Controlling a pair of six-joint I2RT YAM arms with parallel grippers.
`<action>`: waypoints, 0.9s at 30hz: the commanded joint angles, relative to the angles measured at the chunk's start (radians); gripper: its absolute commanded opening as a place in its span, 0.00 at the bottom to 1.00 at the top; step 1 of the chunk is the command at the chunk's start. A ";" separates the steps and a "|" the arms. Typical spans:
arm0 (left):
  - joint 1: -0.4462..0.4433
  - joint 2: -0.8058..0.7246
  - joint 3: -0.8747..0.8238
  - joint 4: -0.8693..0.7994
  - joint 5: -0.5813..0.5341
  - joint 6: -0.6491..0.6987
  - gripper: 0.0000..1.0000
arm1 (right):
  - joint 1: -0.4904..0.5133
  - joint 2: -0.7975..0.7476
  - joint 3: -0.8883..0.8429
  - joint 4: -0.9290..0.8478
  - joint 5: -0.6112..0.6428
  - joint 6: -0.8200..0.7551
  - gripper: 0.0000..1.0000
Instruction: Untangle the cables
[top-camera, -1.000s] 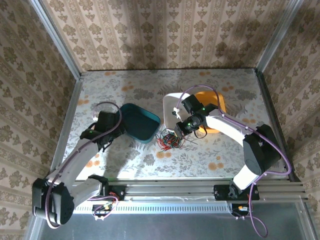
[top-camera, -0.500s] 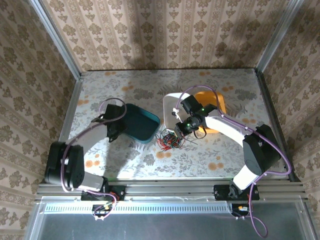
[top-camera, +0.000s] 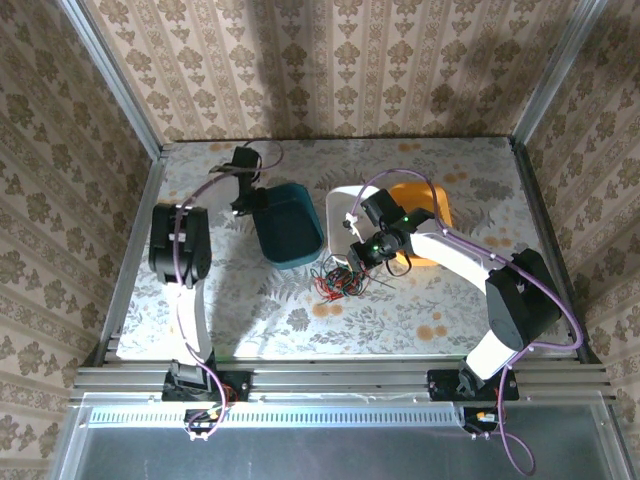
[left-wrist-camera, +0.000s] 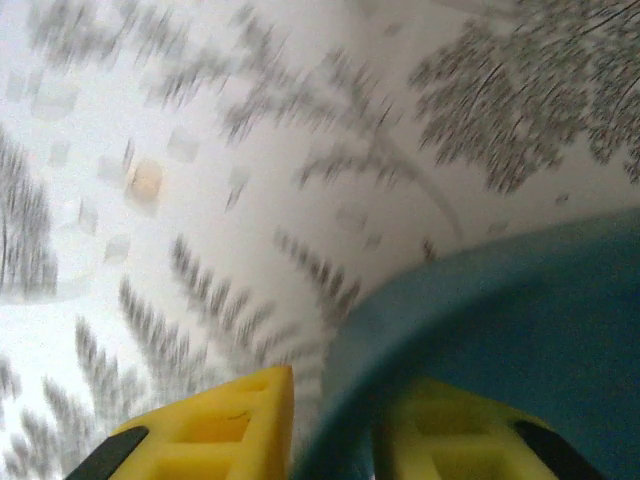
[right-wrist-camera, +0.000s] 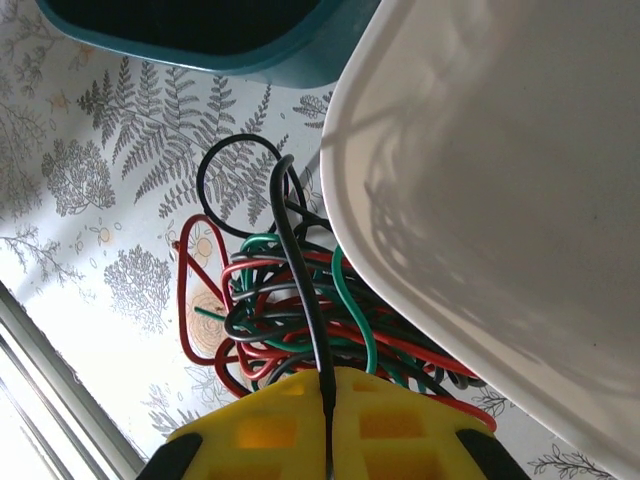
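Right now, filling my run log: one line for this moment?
left pincer: partly open astride teal tray rim | right pincer: shut on black cable | cables: tangled beside white tray

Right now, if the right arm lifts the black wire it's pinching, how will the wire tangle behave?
Likely floppy: the thin black wire curves limply from the shut right jaws. It probably drags the tangle of red, green and black wires along, since the loops interlock. It may snag on the white plastic tray, whose rim sits right beside it.

A mock-home lab cell — wallpapered panels (top-camera: 340, 70) in aluminium framing (top-camera: 112, 75); floral-covered table (top-camera: 270, 310) on rails.
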 joint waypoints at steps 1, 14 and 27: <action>-0.008 0.079 0.167 -0.130 -0.052 0.257 0.33 | -0.004 0.020 0.022 0.053 0.005 0.039 0.08; -0.289 -0.496 -0.308 0.269 0.015 0.471 0.93 | -0.050 0.052 0.048 0.041 -0.045 0.032 0.08; -0.530 -0.604 -0.584 0.366 0.261 0.255 0.91 | -0.069 -0.078 -0.115 -0.032 -0.004 0.073 0.08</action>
